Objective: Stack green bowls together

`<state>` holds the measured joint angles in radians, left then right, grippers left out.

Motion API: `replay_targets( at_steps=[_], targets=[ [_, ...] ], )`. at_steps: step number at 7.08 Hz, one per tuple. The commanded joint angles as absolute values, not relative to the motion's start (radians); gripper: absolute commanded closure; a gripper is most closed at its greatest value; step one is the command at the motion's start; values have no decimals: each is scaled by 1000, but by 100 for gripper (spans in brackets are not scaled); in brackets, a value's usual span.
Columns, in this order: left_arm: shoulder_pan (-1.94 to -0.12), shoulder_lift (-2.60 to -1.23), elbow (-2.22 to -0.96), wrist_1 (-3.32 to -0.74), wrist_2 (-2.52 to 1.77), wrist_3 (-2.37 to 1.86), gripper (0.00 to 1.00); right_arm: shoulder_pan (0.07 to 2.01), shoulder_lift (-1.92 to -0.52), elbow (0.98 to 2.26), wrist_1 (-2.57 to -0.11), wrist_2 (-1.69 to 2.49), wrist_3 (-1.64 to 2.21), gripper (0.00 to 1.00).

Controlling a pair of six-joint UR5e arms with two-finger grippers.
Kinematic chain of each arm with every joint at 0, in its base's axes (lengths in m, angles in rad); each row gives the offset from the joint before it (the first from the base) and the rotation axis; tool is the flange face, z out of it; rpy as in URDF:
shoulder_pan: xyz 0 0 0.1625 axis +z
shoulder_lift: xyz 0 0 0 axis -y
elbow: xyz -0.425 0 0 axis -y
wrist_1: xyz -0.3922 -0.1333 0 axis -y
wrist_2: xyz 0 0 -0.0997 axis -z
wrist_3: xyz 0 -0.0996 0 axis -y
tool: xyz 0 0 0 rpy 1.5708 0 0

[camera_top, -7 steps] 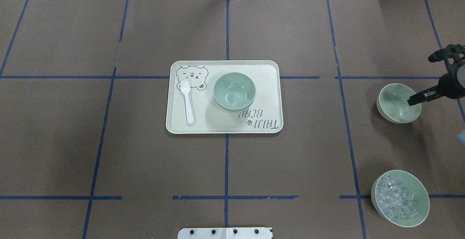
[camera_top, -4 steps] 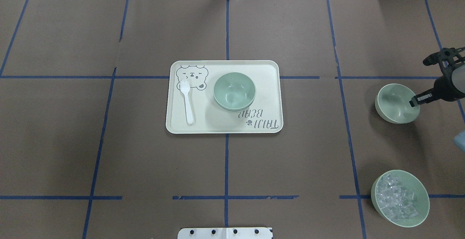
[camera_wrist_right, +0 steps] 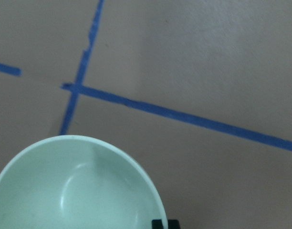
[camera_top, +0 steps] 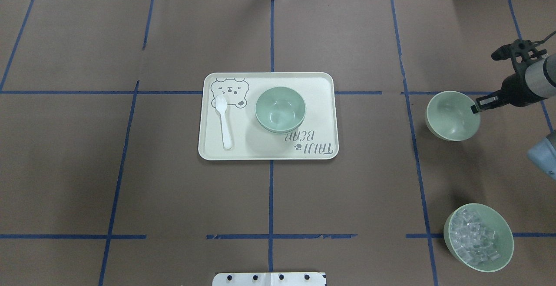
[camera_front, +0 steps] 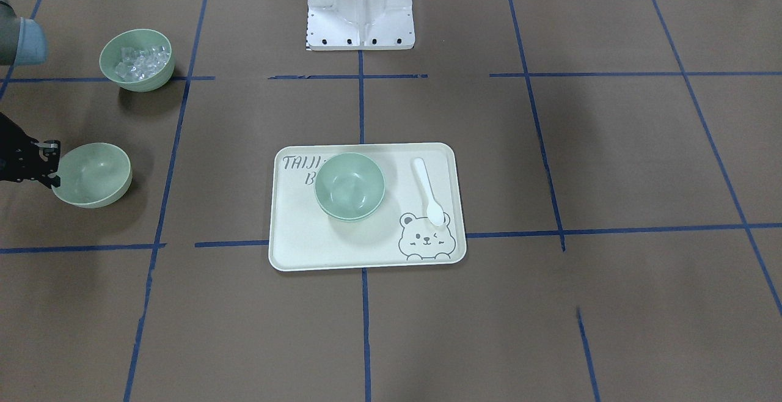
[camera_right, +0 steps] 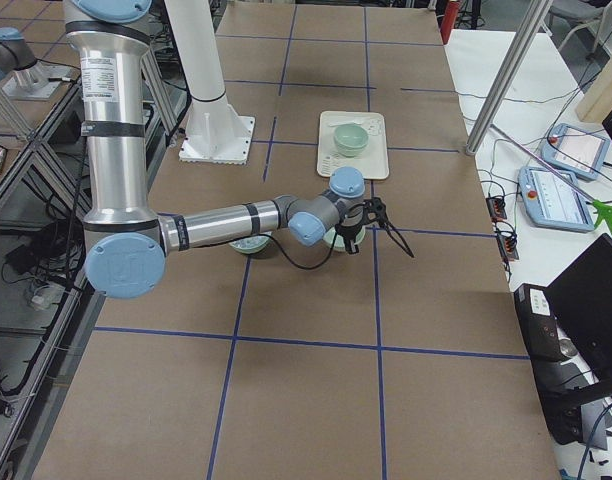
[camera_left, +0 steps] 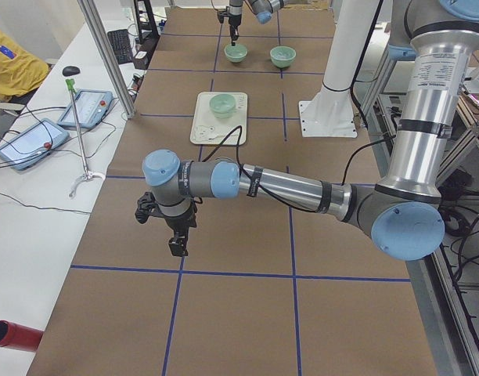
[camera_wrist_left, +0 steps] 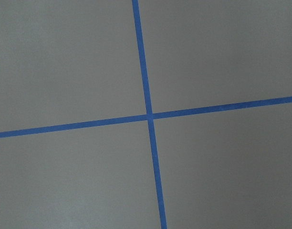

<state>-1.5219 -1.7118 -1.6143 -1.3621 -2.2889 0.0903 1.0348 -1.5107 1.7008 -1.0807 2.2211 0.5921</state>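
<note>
The right arm (camera_top: 533, 81) enters at the overhead view's right edge, its right gripper (camera_top: 476, 105) pinched on the rim of a green bowl (camera_top: 451, 116), while the left arm (camera_left: 286, 186) stretches across the left side view's centre, left gripper (camera_left: 178, 244) pointing down, jaw state unreadable.

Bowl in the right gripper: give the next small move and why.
Probably carry the bowl, pinched at its rim by the right gripper, toward the tray and stop above the stacked bowls; it is far off to the side.
</note>
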Motion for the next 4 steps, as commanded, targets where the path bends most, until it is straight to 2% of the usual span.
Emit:
replay_targets(
  at_steps=[1,4],
  targets=[
    [-1525,-1706,-1609,-1335,-2296,86,0,993,-1300,1718,-1214,2238,775,100],
    [-1532,-1637,-1692,-1351,-2427,92,0,869,-1006,1717,-1452,2177,932,100]
  ],
)
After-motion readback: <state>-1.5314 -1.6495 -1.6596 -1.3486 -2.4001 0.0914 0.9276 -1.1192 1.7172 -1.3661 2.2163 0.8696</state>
